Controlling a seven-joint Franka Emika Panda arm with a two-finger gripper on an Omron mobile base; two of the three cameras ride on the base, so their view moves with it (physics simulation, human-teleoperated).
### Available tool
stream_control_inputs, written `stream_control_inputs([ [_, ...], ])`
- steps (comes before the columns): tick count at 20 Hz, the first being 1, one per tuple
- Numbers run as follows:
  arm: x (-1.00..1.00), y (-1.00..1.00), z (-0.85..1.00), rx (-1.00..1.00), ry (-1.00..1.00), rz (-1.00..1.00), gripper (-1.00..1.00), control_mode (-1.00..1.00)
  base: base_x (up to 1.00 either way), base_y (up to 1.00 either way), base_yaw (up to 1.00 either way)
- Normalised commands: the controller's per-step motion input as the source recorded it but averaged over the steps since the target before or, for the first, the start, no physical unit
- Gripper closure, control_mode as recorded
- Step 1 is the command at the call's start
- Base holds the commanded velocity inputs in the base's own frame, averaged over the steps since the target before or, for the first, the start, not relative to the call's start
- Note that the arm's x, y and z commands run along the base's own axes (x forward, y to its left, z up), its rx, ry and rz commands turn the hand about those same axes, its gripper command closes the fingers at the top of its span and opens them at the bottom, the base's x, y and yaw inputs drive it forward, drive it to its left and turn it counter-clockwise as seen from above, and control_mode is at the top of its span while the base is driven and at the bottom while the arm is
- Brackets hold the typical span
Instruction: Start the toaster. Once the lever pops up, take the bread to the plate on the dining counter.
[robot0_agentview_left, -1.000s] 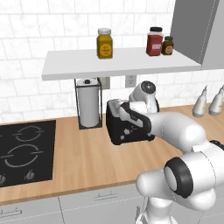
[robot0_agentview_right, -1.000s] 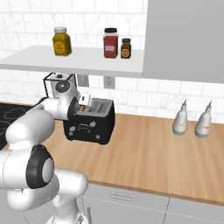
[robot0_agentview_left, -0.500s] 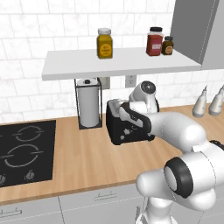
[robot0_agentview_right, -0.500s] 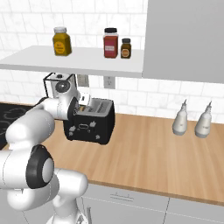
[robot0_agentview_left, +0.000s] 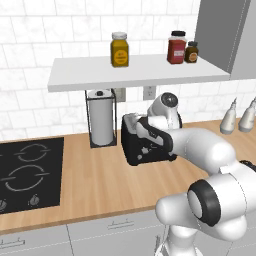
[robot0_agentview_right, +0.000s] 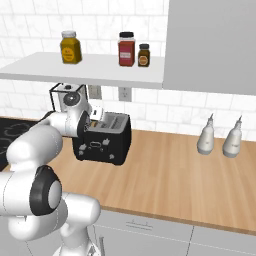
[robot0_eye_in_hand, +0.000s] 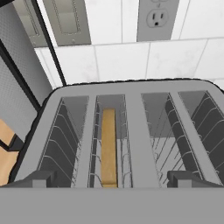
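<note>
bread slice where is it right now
In the hand view the bread stands on edge down in the second slot from the left in the toaster, on the wood counter below the wall outlet, beside the paper towel holder.

This is a home kitchen, rendered rather than filmed. A light wood worktop (robot0_agentview_left: 100, 185) runs across the middle of the frame, with a black cooktop (robot0_agentview_left: 27, 172) set into it at the left and grey cabinet fronts (robot0_agentview_left: 110, 232) below. White tiles cover the back wall (robot0_agentview_left: 50, 35), where a white shelf (robot0_agentview_left: 135, 72) carries spice jars (robot0_agentview_left: 119, 49) — below it stand a paper towel holder (robot0_agentview_left: 101, 117) and a black toaster (robot0_agentview_left: 145, 145) near a wall socket (robot0_eye_in_hand: 158, 17).
</note>
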Motion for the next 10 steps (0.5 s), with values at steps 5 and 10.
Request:
stream_control_inputs([
  [5,0.00,0.00,0.00,0.00,0.00,0.00,-1.00,-1.00,0.00,0.00,0.00],
  [10,0.00,0.00,0.00,0.00,0.00,0.00,-1.00,-1.00,0.00,0.00,0.00],
])
